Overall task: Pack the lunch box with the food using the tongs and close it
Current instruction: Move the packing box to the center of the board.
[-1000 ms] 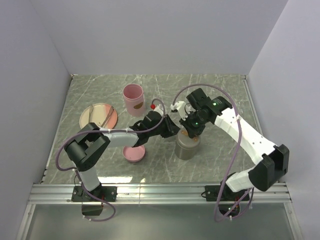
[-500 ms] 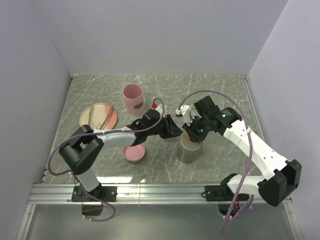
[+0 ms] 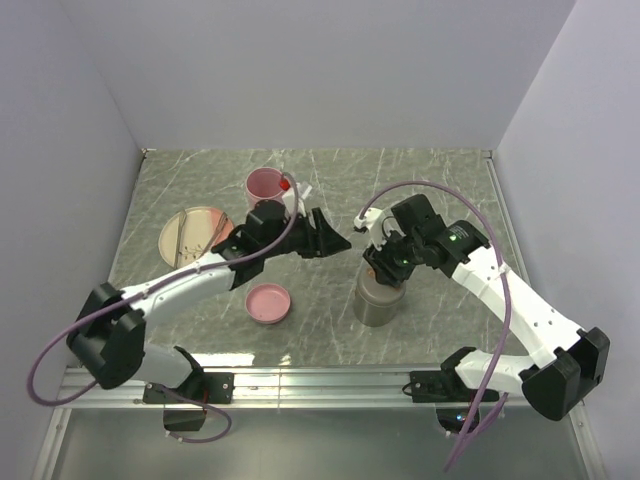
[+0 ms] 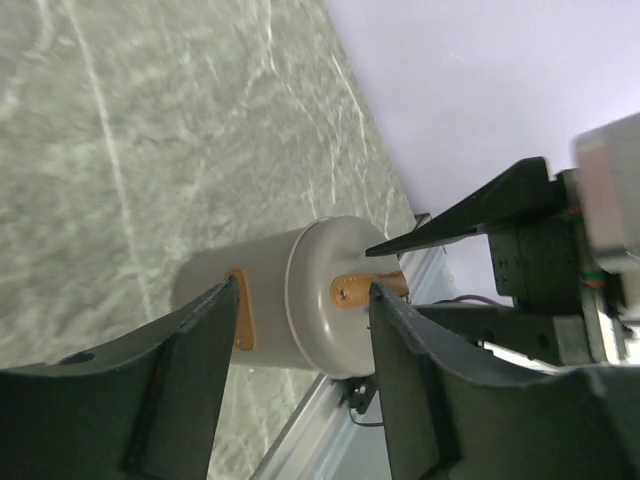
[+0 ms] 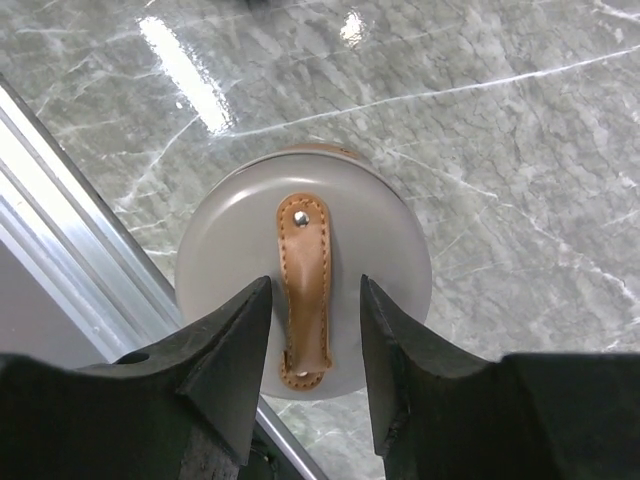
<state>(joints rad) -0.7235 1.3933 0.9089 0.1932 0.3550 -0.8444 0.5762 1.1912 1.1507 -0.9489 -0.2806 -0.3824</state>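
Right pincer (image 5: 313, 300) spread above strap (image 5: 303, 250), unseen overhead

I log from the top view a green-grey marble table (image 3: 420, 170), a tall pink cup (image 3: 265, 184) upright toward the far side, a round salmon plate (image 3: 198, 212) left of the cup and slightly nearer, a shallow pink dish (image 3: 268, 301) nearer than the cup and well apart from it, an aluminium rail (image 3: 320, 385) nearest of all, pale walls (image 3: 320, 70) behind the cup.

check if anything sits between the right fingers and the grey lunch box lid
Nothing visible does. The right gripper hangs open right above the lid, its fingers either side of the brown strap.
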